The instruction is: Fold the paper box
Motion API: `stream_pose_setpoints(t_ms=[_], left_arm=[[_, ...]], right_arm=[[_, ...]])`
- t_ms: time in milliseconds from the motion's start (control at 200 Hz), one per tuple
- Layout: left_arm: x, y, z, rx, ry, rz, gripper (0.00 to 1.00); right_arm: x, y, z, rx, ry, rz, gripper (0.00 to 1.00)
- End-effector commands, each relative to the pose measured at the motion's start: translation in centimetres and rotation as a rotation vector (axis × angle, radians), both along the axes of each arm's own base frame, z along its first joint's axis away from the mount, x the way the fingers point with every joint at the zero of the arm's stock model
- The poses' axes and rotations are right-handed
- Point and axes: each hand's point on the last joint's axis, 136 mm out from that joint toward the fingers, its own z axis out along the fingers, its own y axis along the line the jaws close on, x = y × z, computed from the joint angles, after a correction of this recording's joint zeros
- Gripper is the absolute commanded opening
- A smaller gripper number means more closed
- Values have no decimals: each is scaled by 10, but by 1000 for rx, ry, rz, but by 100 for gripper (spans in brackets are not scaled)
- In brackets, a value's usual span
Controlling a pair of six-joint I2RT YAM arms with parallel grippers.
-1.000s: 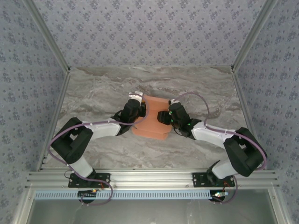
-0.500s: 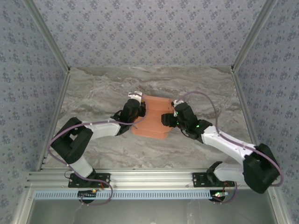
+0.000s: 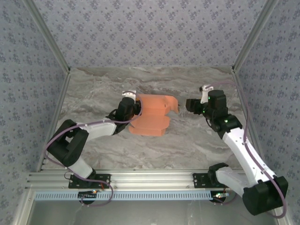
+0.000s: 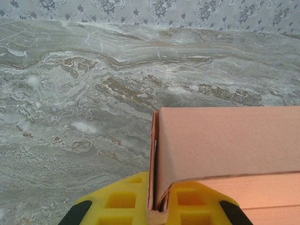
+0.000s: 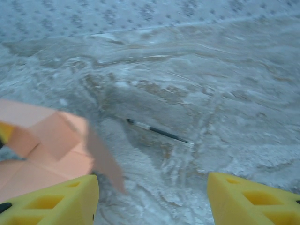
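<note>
A grey marbled bench (image 3: pixel 93 89) is being viewed from above. At the centre of the frame, a salmon-orange paper box (image 3: pixel 152 118), partly folded, is being gripped at its left edge by the left gripper (image 3: pixel 133 107), whose yellow fingers (image 4: pixel 122 204) are being pressed together on the card. Right of centre, the right gripper (image 3: pixel 191 105) is being held with jaws apart, clear of the box.

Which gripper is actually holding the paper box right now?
The left gripper: its jaws are shut on the left edge of the paper box. The right gripper stands open, off to the box's right and apart from it.
</note>
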Motion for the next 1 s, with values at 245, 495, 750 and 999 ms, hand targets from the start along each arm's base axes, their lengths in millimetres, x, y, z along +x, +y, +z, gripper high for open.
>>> stream_pose_setpoints(t_ms=[245, 495, 750, 999], left_arm=[[-9, 5, 29, -70, -16, -10, 3], [-11, 3, 30, -82, -6, -23, 3], [-14, 4, 32, -90, -9, -27, 3], [-16, 3, 31, -101, -6, -33, 3]], right_arm=[[30, 29, -55, 109, 100, 196, 63], [21, 63, -54, 156, 63, 401, 61], [15, 86, -59, 167, 65, 500, 55], [10, 101, -59, 151, 57, 552, 52]])
